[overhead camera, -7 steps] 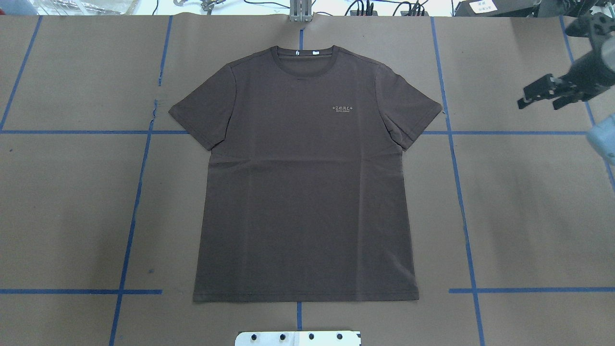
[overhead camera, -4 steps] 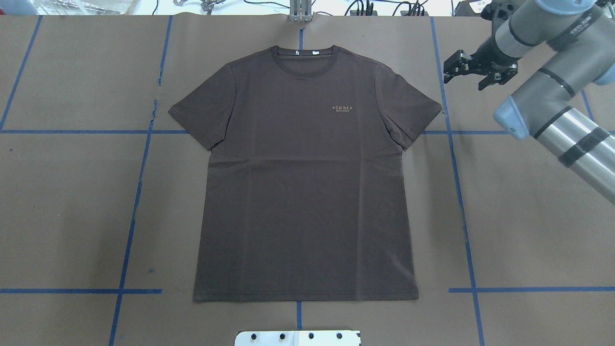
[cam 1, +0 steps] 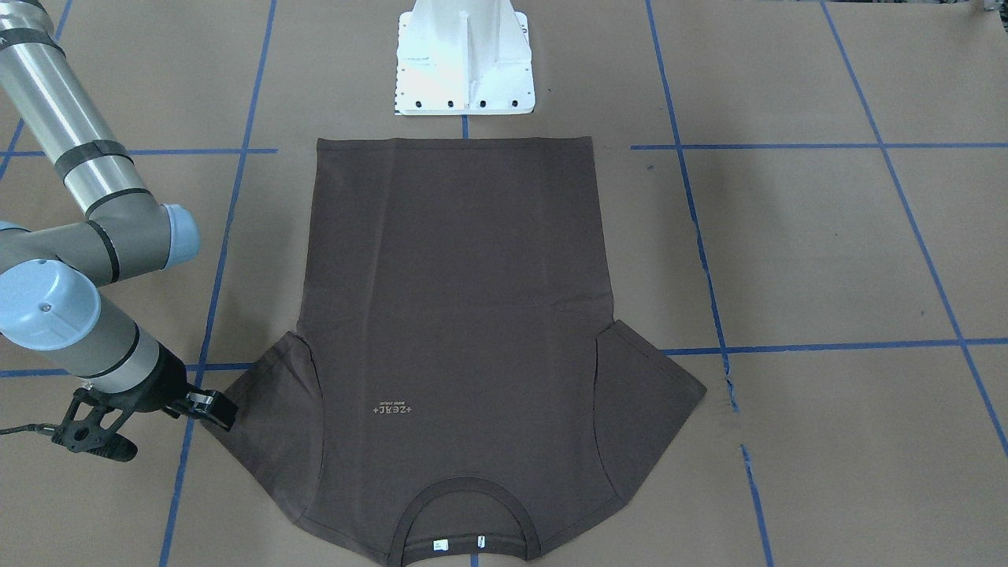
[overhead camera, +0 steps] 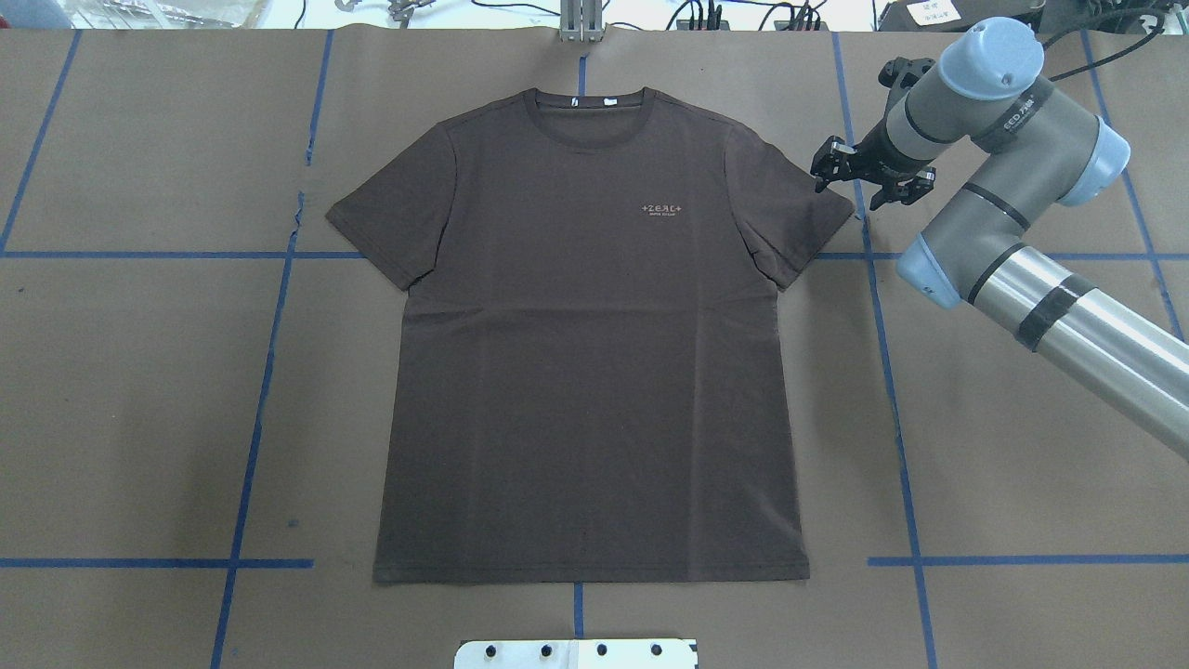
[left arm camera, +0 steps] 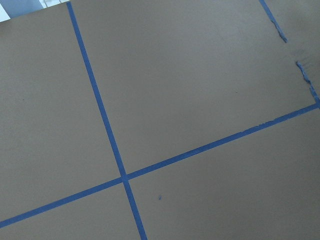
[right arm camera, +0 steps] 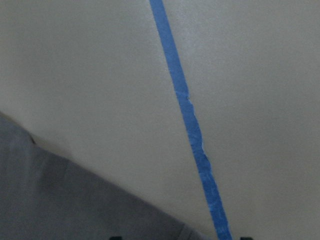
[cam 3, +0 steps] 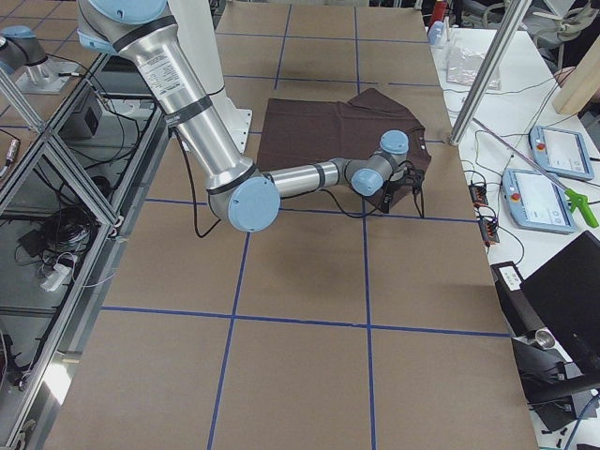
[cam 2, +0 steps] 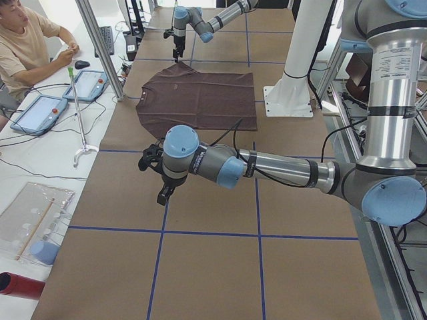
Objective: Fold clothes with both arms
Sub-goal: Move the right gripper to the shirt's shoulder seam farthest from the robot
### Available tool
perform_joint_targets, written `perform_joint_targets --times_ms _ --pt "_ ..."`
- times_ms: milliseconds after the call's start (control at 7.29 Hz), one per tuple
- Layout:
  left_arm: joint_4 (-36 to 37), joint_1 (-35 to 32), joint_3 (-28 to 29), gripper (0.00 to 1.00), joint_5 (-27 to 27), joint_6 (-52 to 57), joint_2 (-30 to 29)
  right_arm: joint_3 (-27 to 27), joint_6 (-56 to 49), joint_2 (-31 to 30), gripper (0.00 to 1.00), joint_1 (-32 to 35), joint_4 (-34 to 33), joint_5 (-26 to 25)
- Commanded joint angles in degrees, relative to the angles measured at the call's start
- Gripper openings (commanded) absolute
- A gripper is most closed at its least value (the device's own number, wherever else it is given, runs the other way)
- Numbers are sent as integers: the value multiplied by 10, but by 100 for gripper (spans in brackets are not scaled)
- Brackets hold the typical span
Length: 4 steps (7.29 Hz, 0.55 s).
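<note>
Lying flat, the T-shirt [overhead camera: 594, 353] had its hem nearest the robot. Farther out, the right gripper [overhead camera: 868, 177] was closing low at the edge of a sleeve [overhead camera: 799, 209]; closing there would likely pinch cloth. The left gripper [cam 2: 159, 177] was wide open.

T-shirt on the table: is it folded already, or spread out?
Spread out flat, not folded. The T-shirt lies face up with both sleeves out, and its collar, chest logo and straight hem all show.
</note>
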Motion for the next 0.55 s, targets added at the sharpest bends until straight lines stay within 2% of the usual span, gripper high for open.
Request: perform_joint_targets --times_ms 0,274,411 --pt "-1 0 0 100 0 0 0 -1 3 -6 55 -4 -1 -2" --pt "-1 0 2 100 0 3 0 -2 4 -2 11 -3 -4 -2" --pt "-1 0 4 100 0 3 0 -2 3 -2 0 -4 -14 -2"
